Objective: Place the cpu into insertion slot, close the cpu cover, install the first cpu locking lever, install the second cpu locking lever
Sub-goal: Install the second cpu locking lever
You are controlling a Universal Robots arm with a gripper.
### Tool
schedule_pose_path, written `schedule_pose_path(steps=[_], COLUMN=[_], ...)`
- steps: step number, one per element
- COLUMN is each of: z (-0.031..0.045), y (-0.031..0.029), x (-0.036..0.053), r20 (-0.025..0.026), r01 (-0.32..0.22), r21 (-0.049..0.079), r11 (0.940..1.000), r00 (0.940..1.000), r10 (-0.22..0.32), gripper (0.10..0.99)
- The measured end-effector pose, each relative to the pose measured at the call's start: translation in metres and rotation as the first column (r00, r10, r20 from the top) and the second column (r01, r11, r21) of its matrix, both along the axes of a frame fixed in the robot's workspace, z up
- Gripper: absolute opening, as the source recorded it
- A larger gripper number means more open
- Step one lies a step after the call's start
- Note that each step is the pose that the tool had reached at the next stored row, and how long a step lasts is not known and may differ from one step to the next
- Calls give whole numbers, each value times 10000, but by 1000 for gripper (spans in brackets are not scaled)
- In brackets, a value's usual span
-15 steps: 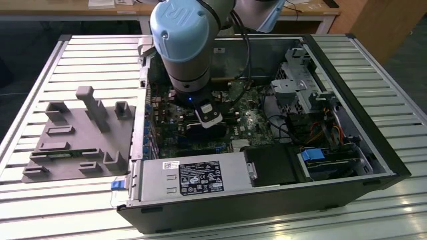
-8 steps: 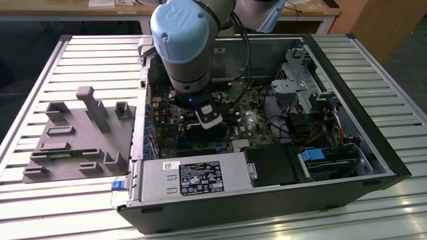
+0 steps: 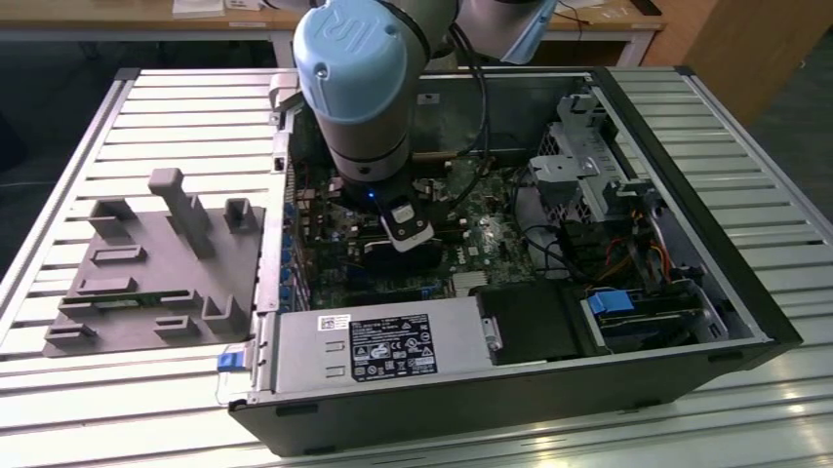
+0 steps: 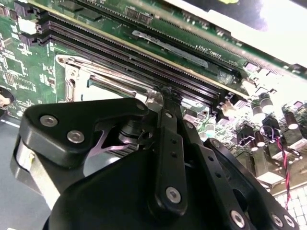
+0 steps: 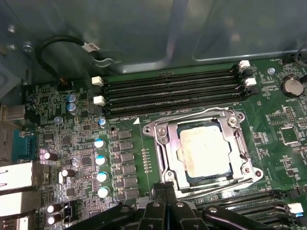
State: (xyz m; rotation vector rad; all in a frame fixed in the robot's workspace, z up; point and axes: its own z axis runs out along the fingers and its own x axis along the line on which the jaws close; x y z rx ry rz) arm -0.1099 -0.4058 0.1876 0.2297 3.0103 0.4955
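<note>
The cpu [image 5: 204, 148], a square chip with a dull, smeared metal top, lies flat in the insertion slot [image 5: 177, 140] on the green board. The cpu cover [image 5: 163, 143], a silver frame, is down around the chip, and thin wire locking levers [image 5: 192, 114] run along its edges. My gripper [image 5: 165, 189] is shut, its black fingertips together just at the socket's near edge by a lever end; whether they touch it I cannot tell. In the second wrist view the gripper [image 4: 165, 93] points at the cover [image 4: 96, 79]. In the exterior view the gripper [image 3: 394, 237] is deep inside the open computer case.
Long black memory slots [image 5: 168, 91] lie beside the socket, and blue-topped capacitors [image 5: 100, 158] stand on its other side. The case walls [image 3: 677, 195], power supply [image 3: 377, 351], drive cage [image 3: 586, 156] and cables hem in the arm. A grey fixture [image 3: 156, 263] sits on the table at the exterior view's left.
</note>
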Motion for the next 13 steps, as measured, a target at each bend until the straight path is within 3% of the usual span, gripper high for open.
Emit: schedule_pose_path(steps=[6,13], z=[29,176], y=[0,0], x=[1,0], r20=[2,0], r01=[0,0], r21=[-14,-17], r11=[10000,10000], r00=[10000,10000], r10=[0,0], gripper=[106,106])
